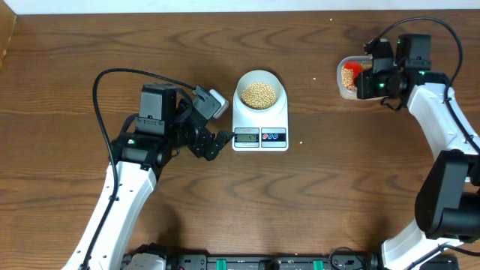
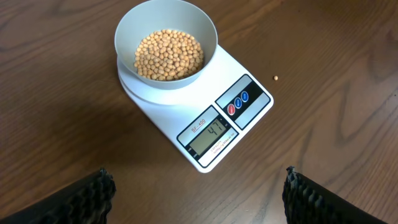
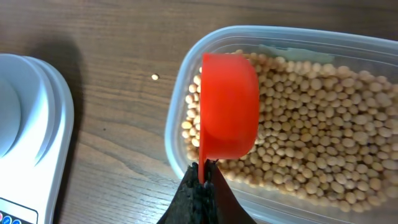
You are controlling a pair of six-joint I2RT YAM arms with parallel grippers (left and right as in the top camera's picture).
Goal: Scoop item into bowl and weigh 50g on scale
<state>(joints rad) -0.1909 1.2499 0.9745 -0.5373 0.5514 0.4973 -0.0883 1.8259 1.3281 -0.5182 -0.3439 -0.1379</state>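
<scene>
We scoop soybeans (image 3: 323, 124) from tub (image 3: 280, 31), top-up for bowl (image 2: 127, 34)
R fingers (image 3: 186, 202) grip red scoop (image 3: 229, 102) by handle; L fingers (image 2: 87, 199) open, parked so we read scale (image 2: 168, 118).

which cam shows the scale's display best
The left wrist view: the display faces the camera close up, unblocked, with digits visible. The overhead view shows it only as a tiny grey strip, unreadable. The right wrist view catches just an edge of the scale, not the display.
</scene>
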